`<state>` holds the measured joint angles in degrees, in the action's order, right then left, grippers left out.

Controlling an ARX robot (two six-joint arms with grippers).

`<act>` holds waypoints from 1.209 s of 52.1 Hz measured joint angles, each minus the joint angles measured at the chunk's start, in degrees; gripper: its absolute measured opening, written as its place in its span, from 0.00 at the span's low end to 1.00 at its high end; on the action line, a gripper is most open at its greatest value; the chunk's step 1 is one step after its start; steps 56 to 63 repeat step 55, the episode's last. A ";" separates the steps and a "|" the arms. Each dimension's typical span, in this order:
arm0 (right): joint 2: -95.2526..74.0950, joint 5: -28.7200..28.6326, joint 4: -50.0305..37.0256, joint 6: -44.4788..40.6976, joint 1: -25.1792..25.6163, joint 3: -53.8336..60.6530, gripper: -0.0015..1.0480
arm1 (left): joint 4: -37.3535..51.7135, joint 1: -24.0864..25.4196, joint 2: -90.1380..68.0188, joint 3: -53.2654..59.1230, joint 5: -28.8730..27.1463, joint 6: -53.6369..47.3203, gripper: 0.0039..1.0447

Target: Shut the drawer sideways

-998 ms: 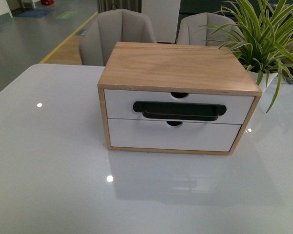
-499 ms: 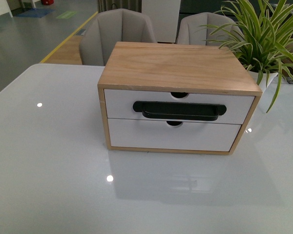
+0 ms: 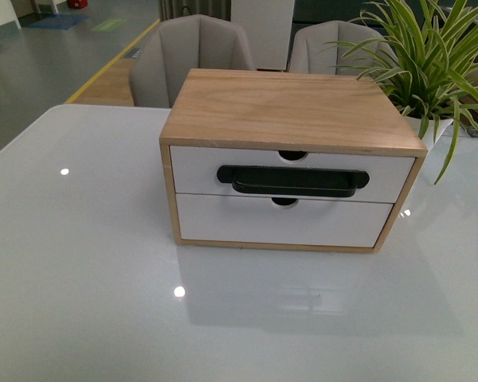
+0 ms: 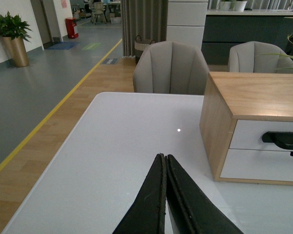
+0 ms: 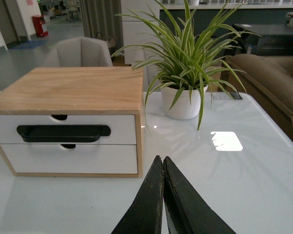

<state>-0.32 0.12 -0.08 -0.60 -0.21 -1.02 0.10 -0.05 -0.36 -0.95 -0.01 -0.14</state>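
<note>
A light-wood box (image 3: 291, 107) stands on the white table (image 3: 80, 278). Its upper drawer (image 3: 191, 169) has a white front, a long black bar handle (image 3: 292, 180) and a semicircular notch; its front sits flush with the box. The plain white lower drawer (image 3: 283, 224) sits flush below it. Neither gripper shows in the front view. My left gripper (image 4: 164, 157) is shut and empty, above the table to the left of the box (image 4: 219, 122). My right gripper (image 5: 163, 159) is shut and empty, in front of the box's right corner (image 5: 139, 141); the drawer (image 5: 122, 129) lies ahead of it.
A potted spider plant (image 3: 430, 64) in a white pot (image 5: 184, 105) stands at the box's right rear. Two grey chairs (image 3: 193, 56) stand behind the table. The table's left edge (image 4: 53, 175) borders a wood floor.
</note>
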 joint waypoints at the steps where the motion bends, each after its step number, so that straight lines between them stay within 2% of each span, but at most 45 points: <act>1: 0.00 0.00 0.00 0.00 0.00 0.00 0.02 | 0.00 0.00 0.00 0.00 0.00 0.00 0.01; 8: 0.02 0.00 0.00 -0.02 0.00 0.00 0.03 | -0.02 0.00 0.00 0.00 0.00 0.00 0.01; 12: 0.00 0.00 0.00 0.00 0.00 0.00 0.18 | -0.02 0.00 0.00 0.00 0.00 0.02 0.04; 17: 0.00 0.00 0.00 0.00 0.00 0.00 0.40 | -0.02 0.00 0.00 0.02 0.00 0.04 0.26; 18: 0.00 0.00 0.00 0.00 0.00 0.00 0.42 | -0.02 0.00 0.00 0.00 0.00 0.04 0.27; 26: 0.00 0.00 0.00 0.00 0.00 0.00 0.80 | -0.02 0.00 0.00 0.00 0.00 0.04 0.66; 30: 0.00 0.00 0.00 0.04 0.00 0.00 0.93 | -0.02 0.00 0.00 0.00 0.00 0.04 0.83; 33: 0.00 0.00 0.00 0.02 0.00 0.00 0.91 | -0.02 0.00 0.00 0.02 0.00 0.00 0.94; 63: 0.00 0.00 0.00 0.02 0.00 0.00 0.91 | -0.02 0.00 0.00 0.00 0.00 0.02 0.92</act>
